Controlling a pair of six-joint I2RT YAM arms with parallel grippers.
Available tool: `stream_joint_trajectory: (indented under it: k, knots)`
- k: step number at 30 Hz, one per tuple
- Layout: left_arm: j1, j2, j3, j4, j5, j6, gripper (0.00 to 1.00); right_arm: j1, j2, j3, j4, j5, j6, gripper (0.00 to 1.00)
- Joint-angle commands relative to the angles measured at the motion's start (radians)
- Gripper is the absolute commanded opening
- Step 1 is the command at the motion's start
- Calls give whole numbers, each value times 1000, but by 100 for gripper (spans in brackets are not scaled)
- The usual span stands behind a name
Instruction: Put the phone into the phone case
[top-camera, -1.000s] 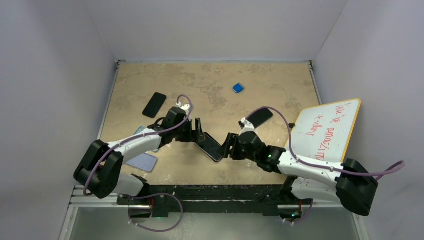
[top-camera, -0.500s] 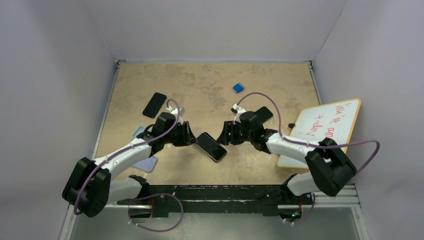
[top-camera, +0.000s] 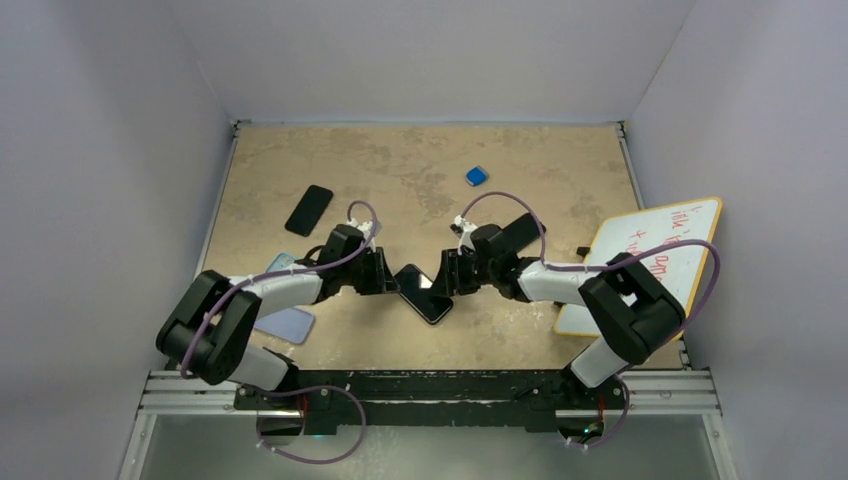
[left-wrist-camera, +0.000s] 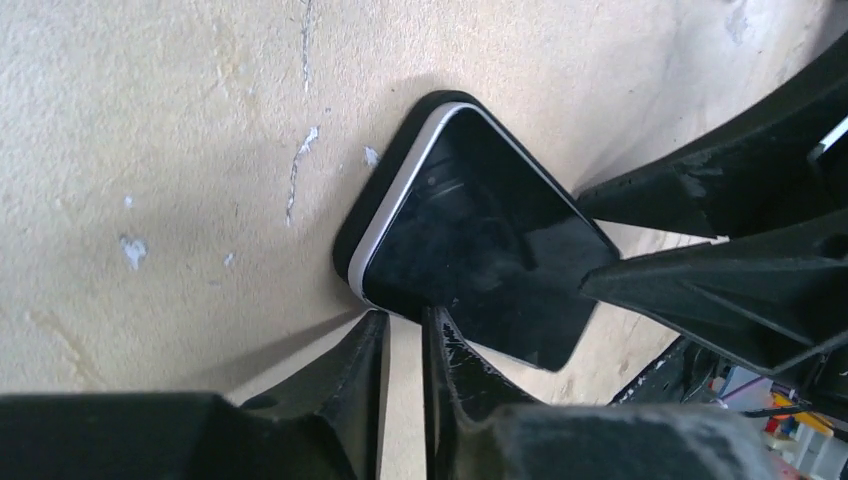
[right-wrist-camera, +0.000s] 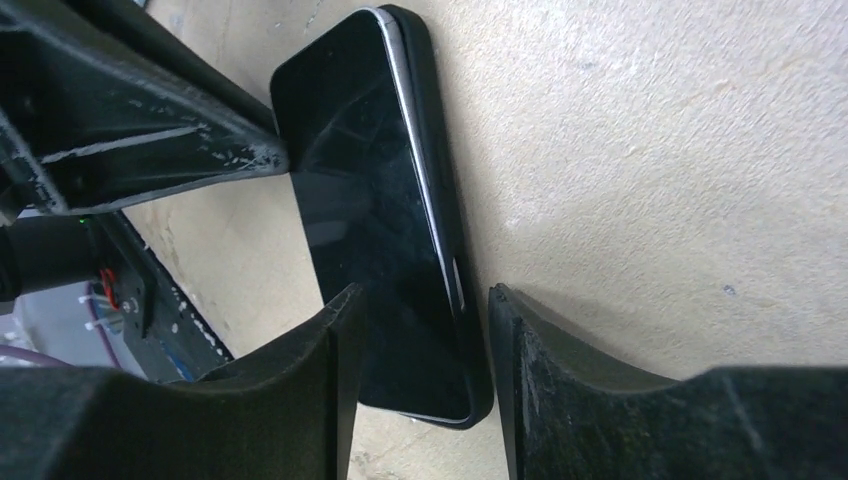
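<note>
The black-screened phone (top-camera: 422, 295) lies flat on the table, seated in a black phone case. In the left wrist view its pale edge stands slightly proud of the case's rim (left-wrist-camera: 390, 185). My left gripper (top-camera: 392, 280) is at the phone's left side. Its fingers (left-wrist-camera: 402, 315) are almost together, with only a thin slit of bare table between them and their tips at the phone's (left-wrist-camera: 480, 250) edge. My right gripper (top-camera: 447, 282) is at the upper right, open (right-wrist-camera: 420, 295). One finger is over the screen (right-wrist-camera: 360, 180), the other beside the case (right-wrist-camera: 432, 130).
A second black phone (top-camera: 308, 209) lies at the back left and another dark slab (top-camera: 520, 232) behind the right arm. Pale blue cases (top-camera: 285, 322) sit under the left arm. There is a small blue object (top-camera: 476, 176) at the back and a whiteboard (top-camera: 650, 260) on the right.
The left jaws went from wide open to nearly together. Both grippers drew back slightly, then came in against the phone from either side. The right jaws narrowed a little.
</note>
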Motion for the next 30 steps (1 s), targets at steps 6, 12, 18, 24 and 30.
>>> stream_joint_trajectory:
  k: [6,12,18,24,30]
  knots:
    - [0,163,193,52,30,72,10,77,-85,-121,77,38,182,42]
    - [0,188,241,-9,30,95,18,114,-148,-180,129,118,332,36]
    - [0,112,207,-89,38,103,31,117,-218,-184,45,224,325,42]
    - [0,111,126,40,117,52,29,114,-209,-139,23,295,313,44]
    - [-3,188,131,93,132,41,19,100,-135,-118,66,298,288,40]
